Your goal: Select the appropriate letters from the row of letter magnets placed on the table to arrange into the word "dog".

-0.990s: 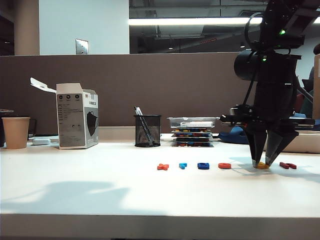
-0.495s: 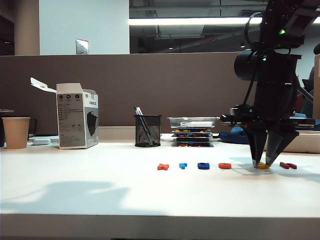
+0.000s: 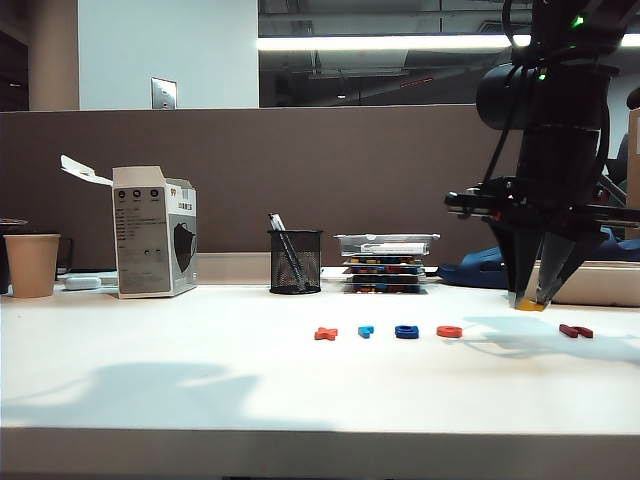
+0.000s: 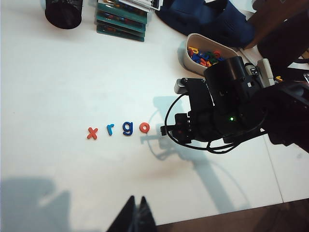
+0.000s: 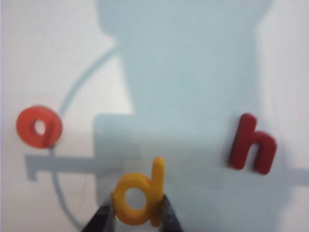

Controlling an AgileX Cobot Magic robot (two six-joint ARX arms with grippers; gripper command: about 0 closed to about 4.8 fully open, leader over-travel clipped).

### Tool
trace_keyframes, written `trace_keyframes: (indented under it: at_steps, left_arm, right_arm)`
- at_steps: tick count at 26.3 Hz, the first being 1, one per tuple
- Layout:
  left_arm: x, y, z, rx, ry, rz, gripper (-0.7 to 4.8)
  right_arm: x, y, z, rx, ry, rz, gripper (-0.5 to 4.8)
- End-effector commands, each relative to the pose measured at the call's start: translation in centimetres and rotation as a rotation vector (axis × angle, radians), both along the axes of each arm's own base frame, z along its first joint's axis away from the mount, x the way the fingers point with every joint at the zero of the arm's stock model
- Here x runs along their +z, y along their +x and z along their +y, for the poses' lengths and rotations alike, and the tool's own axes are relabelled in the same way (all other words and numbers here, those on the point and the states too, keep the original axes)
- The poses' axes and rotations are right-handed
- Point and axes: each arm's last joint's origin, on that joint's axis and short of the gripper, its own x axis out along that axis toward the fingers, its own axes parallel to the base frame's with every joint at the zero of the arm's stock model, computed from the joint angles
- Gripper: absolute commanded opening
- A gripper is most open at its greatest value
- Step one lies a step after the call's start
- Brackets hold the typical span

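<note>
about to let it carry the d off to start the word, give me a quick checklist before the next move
1. Right tool shut on the yellow d: ok.
2. The d clear of the table in the exterior view: ok.
3. Orange-red o and dark blue g in the row, untouched: ok.
4. Dark red h not snagged: ok.
5. Left tool away from the row: ok.
6. Firmness of grip for the carry: cannot tell.

The right gripper (image 3: 530,303) hangs above the table (image 3: 200,380), fingers pointing down, pinching the d (image 5: 137,195). The left gripper (image 4: 135,212) sits high over the table's near edge, fingers together.
</note>
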Motion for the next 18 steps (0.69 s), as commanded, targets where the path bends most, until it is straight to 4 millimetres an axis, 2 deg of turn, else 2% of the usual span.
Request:
trace_keyframes:
  at_steps: [1, 8, 18]
  left_arm:
    - [0.2, 0.0, 0.1, 0.009, -0.01, -0.006, -0.05]
    - [0.2, 0.0, 0.1, 0.009, -0.01, -0.006, -0.05]
    - [0.2, 0.0, 0.1, 0.009, -0.01, -0.006, -0.05]
  right_arm:
    - [0.3, -0.7, 0.7, 0.001, 0.057, 0.044, 0.53]
    - [0.3, -1.9, 4.1, 0.063, 0.062, 0.052, 0.54]
    - [0.3, -3.6, 8.5, 0.061, 0.105, 0.037, 0.53]
